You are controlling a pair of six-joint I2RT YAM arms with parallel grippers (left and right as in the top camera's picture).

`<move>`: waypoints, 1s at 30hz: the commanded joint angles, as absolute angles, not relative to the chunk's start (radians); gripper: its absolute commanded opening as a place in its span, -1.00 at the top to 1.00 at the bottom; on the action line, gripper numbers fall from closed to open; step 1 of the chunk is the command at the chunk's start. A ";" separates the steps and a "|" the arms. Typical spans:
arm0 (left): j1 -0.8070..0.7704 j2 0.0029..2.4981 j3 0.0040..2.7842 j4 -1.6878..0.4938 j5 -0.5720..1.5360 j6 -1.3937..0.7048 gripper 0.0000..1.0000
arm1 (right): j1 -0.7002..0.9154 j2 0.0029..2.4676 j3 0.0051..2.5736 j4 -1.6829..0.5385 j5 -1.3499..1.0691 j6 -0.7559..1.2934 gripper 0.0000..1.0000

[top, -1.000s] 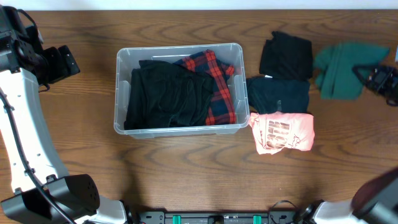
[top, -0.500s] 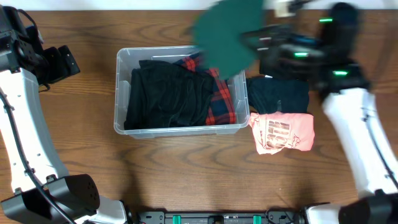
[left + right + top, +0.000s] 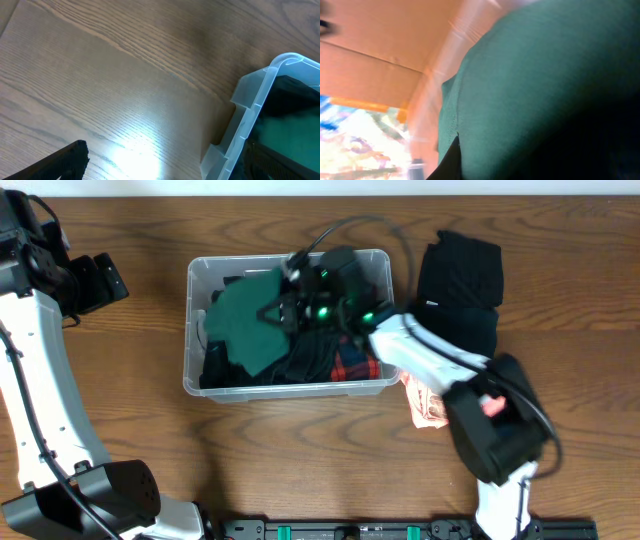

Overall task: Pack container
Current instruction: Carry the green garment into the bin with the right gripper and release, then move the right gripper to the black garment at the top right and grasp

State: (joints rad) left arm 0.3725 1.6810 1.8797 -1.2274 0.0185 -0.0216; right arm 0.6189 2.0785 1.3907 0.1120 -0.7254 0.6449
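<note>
The clear plastic container (image 3: 290,388) stands at the table's middle, holding black clothes (image 3: 305,360) and a red plaid garment (image 3: 352,366). My right gripper (image 3: 285,310) reaches into it from the right, shut on a green garment (image 3: 245,325) that hangs over the bin's left half. Green cloth (image 3: 530,90) covers the right part of the right wrist view. My left arm (image 3: 95,280) stays left of the bin. In the left wrist view, one dark finger (image 3: 70,159) shows above bare wood, empty, beside the container's corner (image 3: 250,110).
A black garment (image 3: 460,268) and a dark one (image 3: 470,330) lie right of the bin. A pink shirt (image 3: 425,408) lies at the bin's front right corner, partly under my right arm. Bare wood lies left of and in front of the bin.
My right gripper carried the green garment from the table's far right, across the top, and down into the container's left half. The left arm has not moved.
</note>
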 commanded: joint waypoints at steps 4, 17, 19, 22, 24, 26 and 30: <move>0.376 1.668 1.872 -1.230 0.010 -0.012 -0.96 | 0.641 2.139 1.395 0.096 -0.707 0.664 0.92; 0.376 1.668 1.872 -1.230 0.010 -0.012 -0.96 | 0.412 1.758 1.395 -0.262 -0.604 0.421 -0.23; 0.376 1.668 1.872 -1.230 0.010 -0.012 -0.96 | 0.342 1.669 1.395 -0.350 -0.516 0.384 -0.34; 0.376 1.668 1.872 -1.230 0.010 -0.012 -0.96 | 0.229 1.575 1.395 -0.425 -0.423 0.379 -0.51; 0.376 1.668 1.872 -1.230 0.010 -0.012 -0.96 | 0.128 1.536 1.395 -0.459 -0.391 0.363 -0.55; 0.376 1.668 1.872 -1.230 0.010 -0.012 -0.96 | 0.038 1.528 1.395 -0.480 -0.380 0.347 -0.56; 0.376 1.668 1.872 -1.230 0.010 -0.012 -0.96 | -0.128 1.579 1.394 -0.514 -0.346 0.313 -0.60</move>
State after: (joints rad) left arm 0.3725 1.6810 1.8797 -1.2278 0.0185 -0.0216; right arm -0.0574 1.5284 1.3945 -0.5018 -0.4065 0.3687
